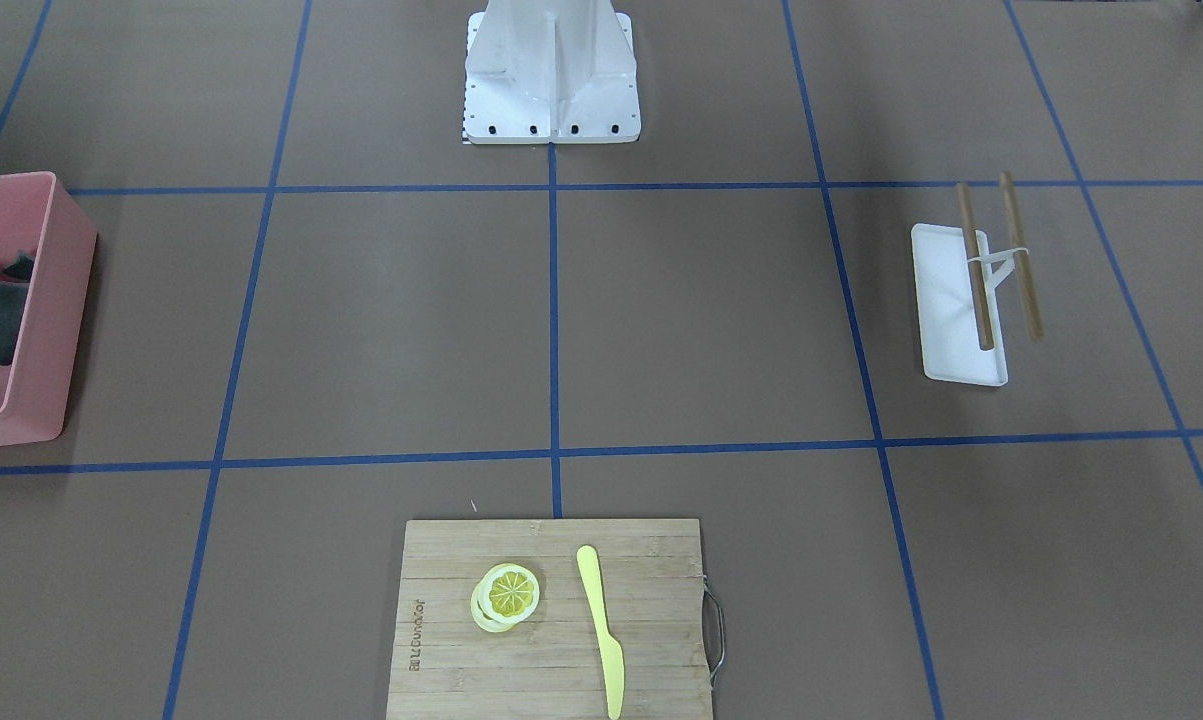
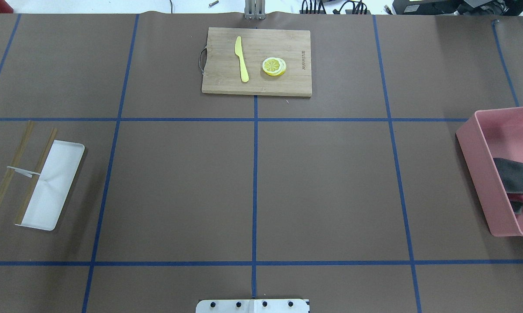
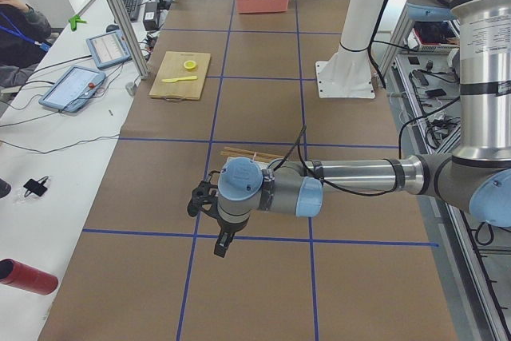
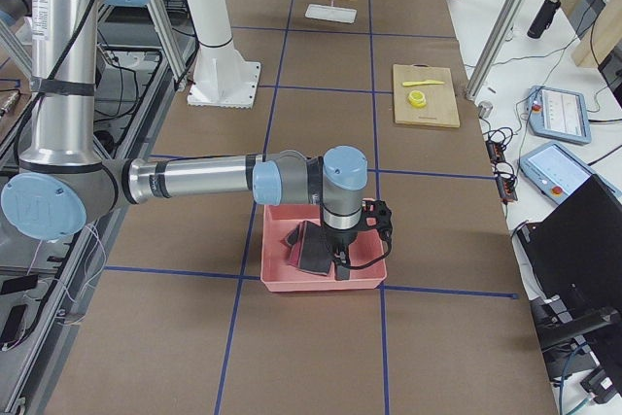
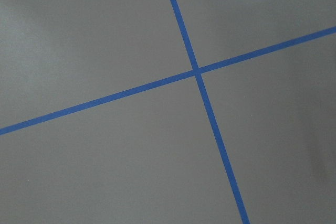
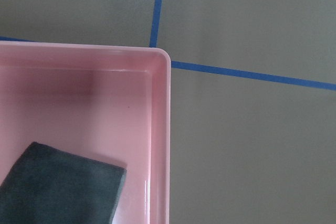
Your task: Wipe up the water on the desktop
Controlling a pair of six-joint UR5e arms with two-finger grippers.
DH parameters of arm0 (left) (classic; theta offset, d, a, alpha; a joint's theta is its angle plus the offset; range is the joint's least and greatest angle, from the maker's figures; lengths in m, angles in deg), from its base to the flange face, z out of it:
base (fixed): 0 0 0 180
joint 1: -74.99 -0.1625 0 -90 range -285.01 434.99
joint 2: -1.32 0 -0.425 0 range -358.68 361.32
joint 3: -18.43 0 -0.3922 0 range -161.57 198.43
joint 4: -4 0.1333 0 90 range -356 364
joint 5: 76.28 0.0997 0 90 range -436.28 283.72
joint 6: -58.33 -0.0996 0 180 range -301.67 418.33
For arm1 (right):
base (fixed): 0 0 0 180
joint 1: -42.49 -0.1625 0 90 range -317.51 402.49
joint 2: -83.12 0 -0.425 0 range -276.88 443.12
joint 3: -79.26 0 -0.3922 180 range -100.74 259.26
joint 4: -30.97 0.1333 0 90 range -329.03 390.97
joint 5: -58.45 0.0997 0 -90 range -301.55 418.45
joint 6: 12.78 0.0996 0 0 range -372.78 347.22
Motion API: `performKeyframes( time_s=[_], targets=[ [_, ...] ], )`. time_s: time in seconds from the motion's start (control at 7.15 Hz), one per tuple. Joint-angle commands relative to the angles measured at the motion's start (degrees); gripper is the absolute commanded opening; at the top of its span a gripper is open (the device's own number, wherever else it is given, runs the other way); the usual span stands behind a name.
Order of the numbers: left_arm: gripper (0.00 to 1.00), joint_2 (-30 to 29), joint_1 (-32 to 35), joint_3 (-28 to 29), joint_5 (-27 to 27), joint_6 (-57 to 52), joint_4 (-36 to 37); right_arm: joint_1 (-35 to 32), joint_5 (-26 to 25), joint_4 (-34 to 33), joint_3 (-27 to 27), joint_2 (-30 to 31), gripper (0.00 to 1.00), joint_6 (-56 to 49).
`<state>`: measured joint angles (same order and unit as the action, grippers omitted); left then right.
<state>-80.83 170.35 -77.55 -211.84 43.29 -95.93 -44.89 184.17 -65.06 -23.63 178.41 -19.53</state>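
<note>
The brown desktop point(image 2: 322, 187) with blue tape lines shows no water that I can make out. A pink bin point(image 2: 474, 174) at the table's right end holds a dark grey cloth point(image 2: 515, 176); both also show in the right wrist view, the bin point(image 6: 157, 129) and the cloth point(image 6: 58, 187). My right gripper point(image 4: 342, 264) hangs over the bin, just above the cloth; I cannot tell if it is open or shut. My left gripper point(image 3: 220, 247) hovers over a tape crossing point(image 5: 197, 71) at the left end; its state cannot be told.
A bamboo cutting board point(image 2: 218, 82) with lemon slices point(image 2: 274, 66) and a yellow knife point(image 2: 241, 58) lies at the far middle. A white tray point(image 2: 57, 182) with two wooden sticks point(image 2: 9, 174) lies on the left. The white robot base point(image 1: 551, 70) stands at the near edge.
</note>
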Motion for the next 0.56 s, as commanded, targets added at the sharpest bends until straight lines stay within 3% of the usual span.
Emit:
performKeyframes(
  time_s=[0.0, 0.42],
  targets=[
    [0.98, 0.06, 0.00, -0.08, -0.06, 0.01, 0.00, -0.16, 0.85, -1.98, -0.12, 0.24, 1.00, -2.74],
    [0.98, 0.06, 0.00, 0.01, 0.03, 0.01, 0.00, -0.16, -0.20, -1.80, -0.03, 0.50, 1.00, -3.26]
  ],
)
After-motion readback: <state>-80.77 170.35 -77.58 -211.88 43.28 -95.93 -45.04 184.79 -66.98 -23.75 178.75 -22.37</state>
